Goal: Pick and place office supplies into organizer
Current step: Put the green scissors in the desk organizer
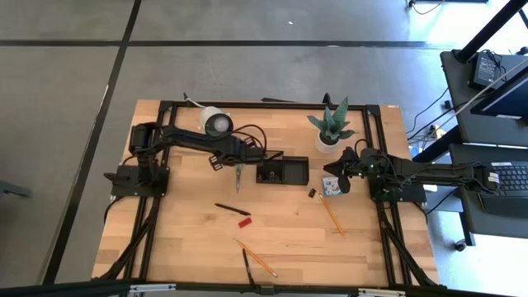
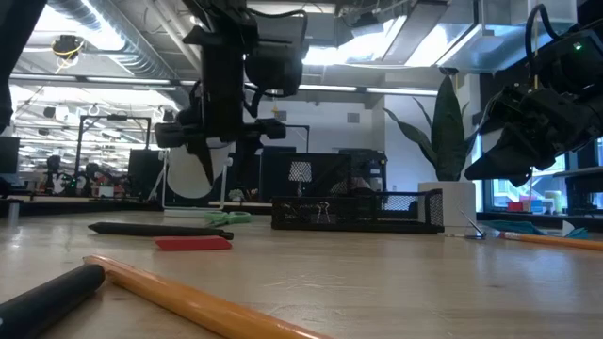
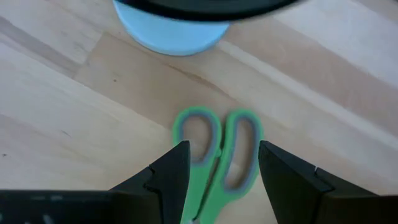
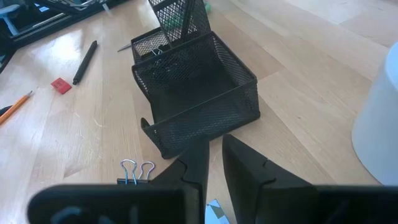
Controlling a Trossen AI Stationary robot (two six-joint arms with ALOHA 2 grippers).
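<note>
Green-handled scissors (image 1: 238, 176) lie flat on the table just left of the black mesh organizer (image 1: 282, 171). My left gripper (image 3: 222, 149) hovers above them, open, with a finger on either side of the handle loops (image 3: 214, 155) and touching neither. In the low view it hangs well above the scissors (image 2: 226, 218). My right gripper (image 4: 214, 140) is shut to a thin slit and is raised right of the organizer (image 4: 193, 93), over the small blue pad (image 1: 332, 186). A binder clip (image 4: 137, 169) lies beside the organizer, and another clip sits inside it (image 2: 322, 213).
A black pen (image 1: 231, 209) and a red item (image 1: 244, 222) lie near the table's middle. An orange pencil (image 1: 256, 257) and a pen (image 1: 247, 266) are by the near edge, and another pencil (image 1: 332, 214) is at right. A white lamp (image 1: 216, 121) and a potted plant (image 1: 330, 128) stand at the far side.
</note>
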